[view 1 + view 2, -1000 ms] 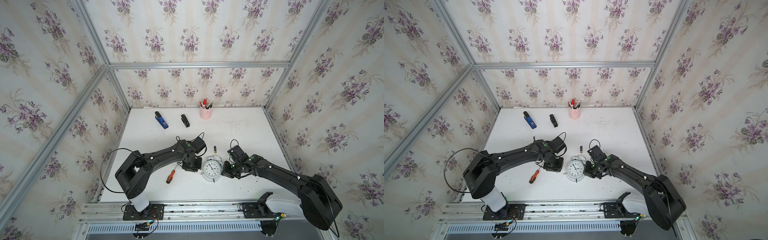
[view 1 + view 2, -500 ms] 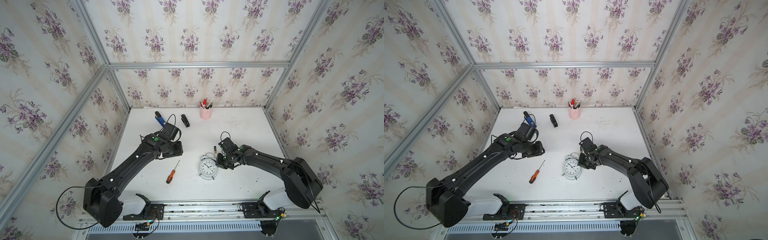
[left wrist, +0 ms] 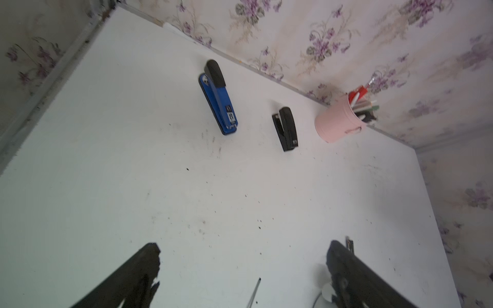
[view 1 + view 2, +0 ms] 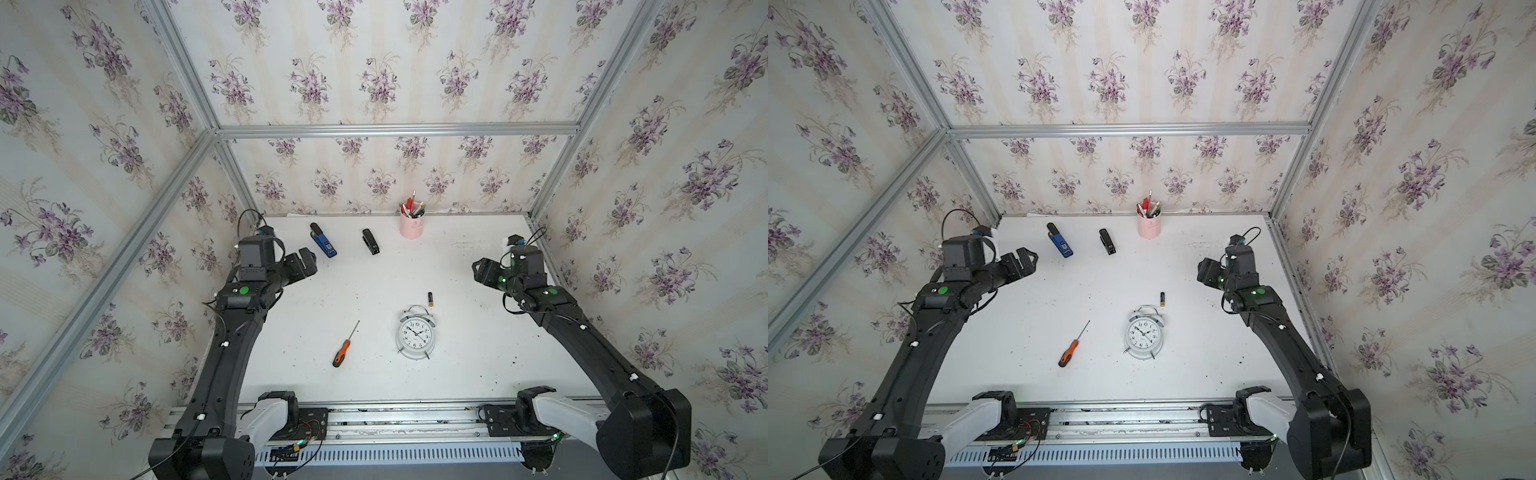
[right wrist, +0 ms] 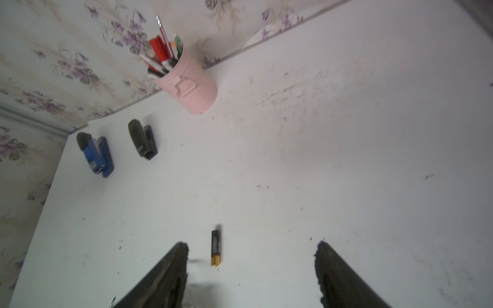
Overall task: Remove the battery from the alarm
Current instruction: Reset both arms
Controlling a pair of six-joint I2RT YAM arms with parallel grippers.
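Battery (image 4: 430, 299) lies loose on the bench (image 4: 478, 345), just beyond the alarm's bells and apart from the alarm (image 4: 415, 334), which rests dial up. Removal is judged done; only a clean retreat is wanted now.

Left hand (image 3: 242, 256): jaws wide apart, nothing held, raised well off to the alarm's left.

Right hand (image 5: 252, 250): jaws apart, empty, raised well off to the alarm's right, with the battery caught in its wrist view.

For a good finish, both arms should be carried high and away from the alarm, so the battery is not nudged or rolled. Screwdriver (image 4: 345, 345), near the alarm's left, should be left untouched.
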